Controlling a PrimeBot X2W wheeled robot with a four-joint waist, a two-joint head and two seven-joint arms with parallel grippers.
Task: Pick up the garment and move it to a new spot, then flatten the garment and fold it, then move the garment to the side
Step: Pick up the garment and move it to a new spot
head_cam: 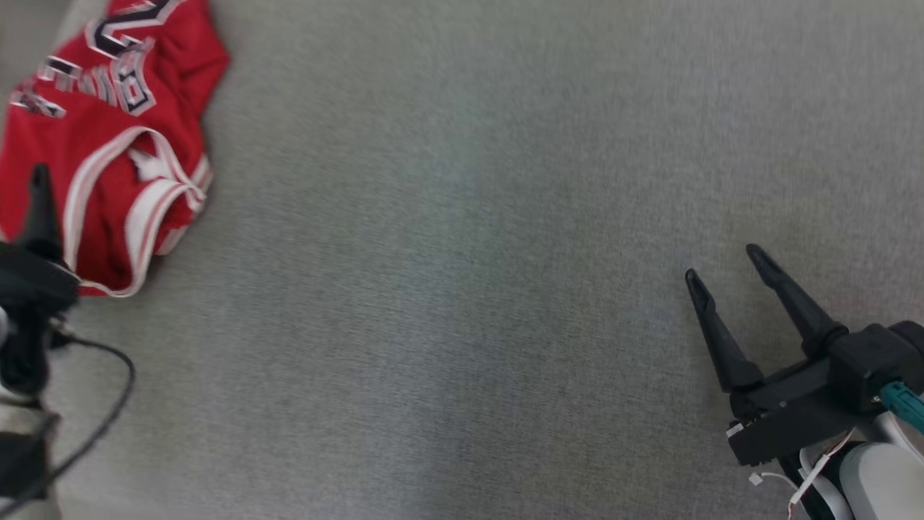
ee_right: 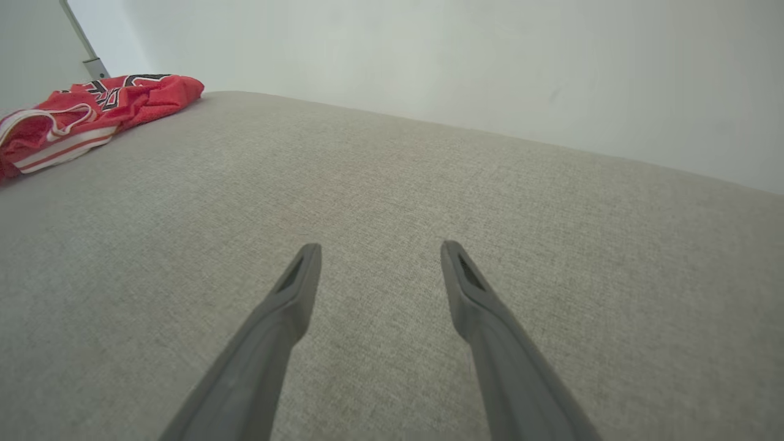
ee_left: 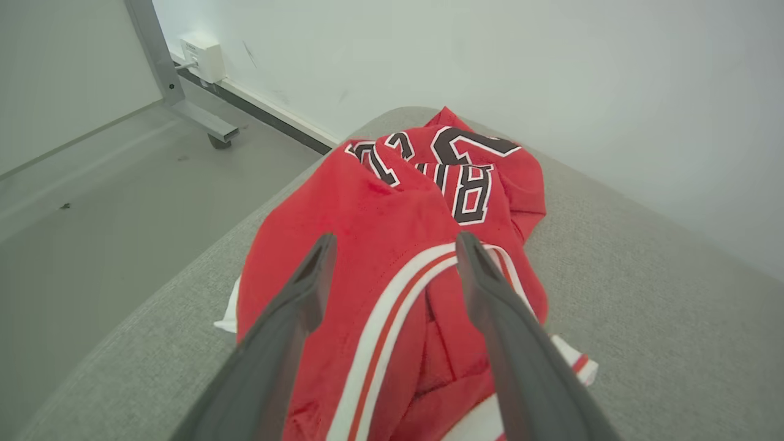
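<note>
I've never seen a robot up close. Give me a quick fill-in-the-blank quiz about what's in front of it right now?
1. The crumpled garment on the grey surface is mostly ____ in colour.
2. The left end effector sits over the garment with its two fingers ____.
3. The right end effector, far from the garment over bare grey fabric, holds ____.

Missing words: red; open; nothing.

I see the jersey [head_cam: 108, 144] crumpled at far left on the grey surface [head_cam: 462, 289]. My left gripper [head_cam: 37, 209] overlaps its near edge. My right gripper [head_cam: 724, 262] is spread, well apart from it.
</note>
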